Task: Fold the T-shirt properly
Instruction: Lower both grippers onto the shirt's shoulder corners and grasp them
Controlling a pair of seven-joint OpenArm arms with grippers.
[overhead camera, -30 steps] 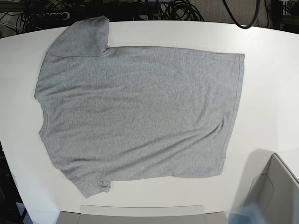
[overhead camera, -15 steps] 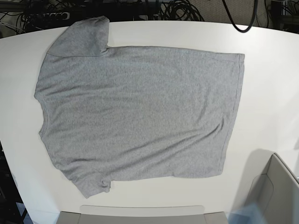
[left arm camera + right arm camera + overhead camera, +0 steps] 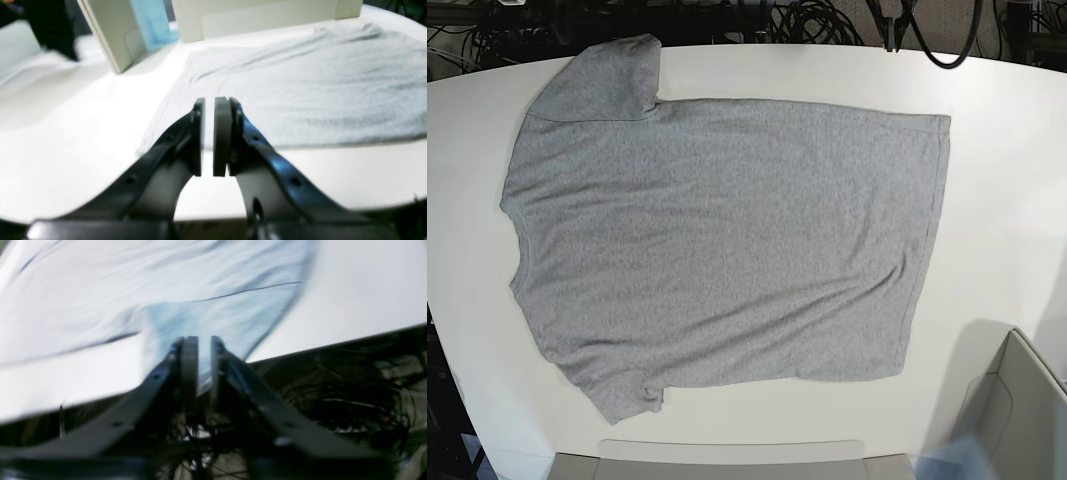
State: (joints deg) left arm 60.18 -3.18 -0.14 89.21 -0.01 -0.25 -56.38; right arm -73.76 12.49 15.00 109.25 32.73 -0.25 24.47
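Observation:
The heather-grey T-shirt (image 3: 727,240) lies spread flat on the white table (image 3: 997,180), plain side up, with its sleeves to the left and its hem to the right. My left gripper (image 3: 209,103) hovers over the table's far edge near the hem corner of the shirt (image 3: 317,83), jaws almost together and empty. Its dark tip shows at the top of the base view (image 3: 894,30). My right gripper (image 3: 204,340) hangs over the table's far edge just short of the upper sleeve (image 3: 200,313), jaws almost together and empty.
An open cardboard box (image 3: 1017,410) stands at the near right corner and also shows in the left wrist view (image 3: 113,36). A flat beige panel (image 3: 727,460) lies along the near edge. Black cables (image 3: 807,20) hang behind the far edge.
A dark gripper tip has come into the base view at the top edge, right of centre. The T-shirt has not moved.

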